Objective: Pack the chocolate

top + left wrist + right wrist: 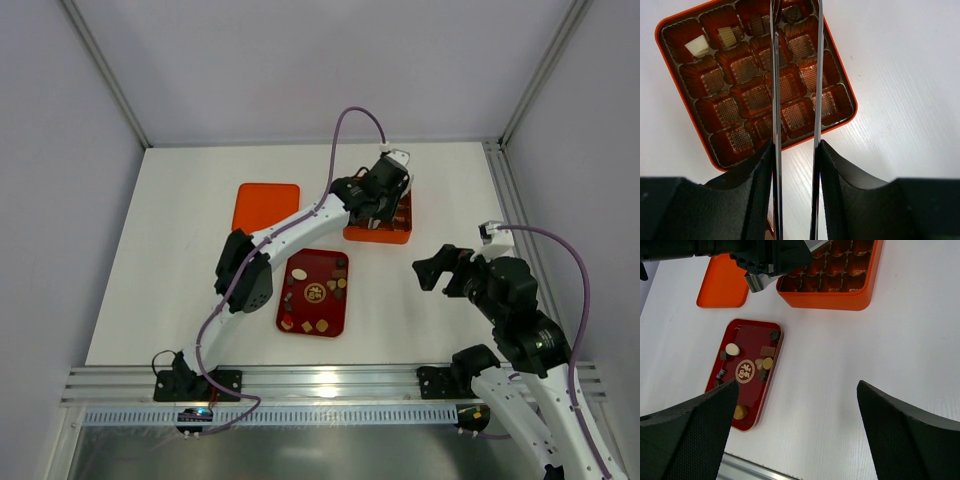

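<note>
We hold the left tool (384,194) over the orange box (825,299) far on the counter (170,260), blades apart, gripping nothing. The right tool (797,390) gapes empty, near right. Most chocolate (732,348) sits in the red tray (752,335), near centre; a few pieces fill box cells

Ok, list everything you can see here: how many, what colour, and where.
box: one, orange, gridded cells, far side of table
lid: one, orange, left of box
tray: one, dark red, mid-table
chocolates on tray: about ten, dark, tan, cream
chocolates in box: four visible, one cream, one tan, two darker, along one edge row
table: one, white
left gripper: black, open, over box
right gripper: black, open, empty, right of tray
</note>
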Robot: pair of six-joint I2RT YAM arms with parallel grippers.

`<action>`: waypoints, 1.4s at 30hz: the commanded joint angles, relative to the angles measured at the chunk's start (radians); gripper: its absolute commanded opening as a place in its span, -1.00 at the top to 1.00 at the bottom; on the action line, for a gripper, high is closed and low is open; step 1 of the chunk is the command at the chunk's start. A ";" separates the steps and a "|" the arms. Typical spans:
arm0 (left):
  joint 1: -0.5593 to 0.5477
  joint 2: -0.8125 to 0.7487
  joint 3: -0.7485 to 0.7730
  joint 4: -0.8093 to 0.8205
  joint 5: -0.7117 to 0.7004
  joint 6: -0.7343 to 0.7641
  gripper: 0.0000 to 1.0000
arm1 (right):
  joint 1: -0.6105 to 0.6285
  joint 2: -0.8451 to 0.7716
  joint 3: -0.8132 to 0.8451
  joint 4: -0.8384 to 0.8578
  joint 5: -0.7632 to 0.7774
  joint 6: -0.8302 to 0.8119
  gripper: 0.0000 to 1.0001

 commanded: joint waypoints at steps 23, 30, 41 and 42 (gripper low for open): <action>0.003 -0.667 -0.618 -0.028 0.016 -0.150 0.25 | -0.002 0.066 -0.038 0.122 -0.029 -0.002 -0.99; -0.002 -0.912 -0.820 -0.195 0.065 -0.151 0.24 | -0.002 0.094 -0.073 0.162 -0.046 0.002 -0.99; -0.068 -1.159 -1.014 -0.390 0.184 -0.145 0.24 | -0.002 0.126 -0.118 0.211 -0.063 0.010 -0.99; -0.075 -1.165 -1.021 -0.397 0.186 -0.153 0.24 | -0.002 0.129 -0.119 0.213 -0.063 0.012 -1.00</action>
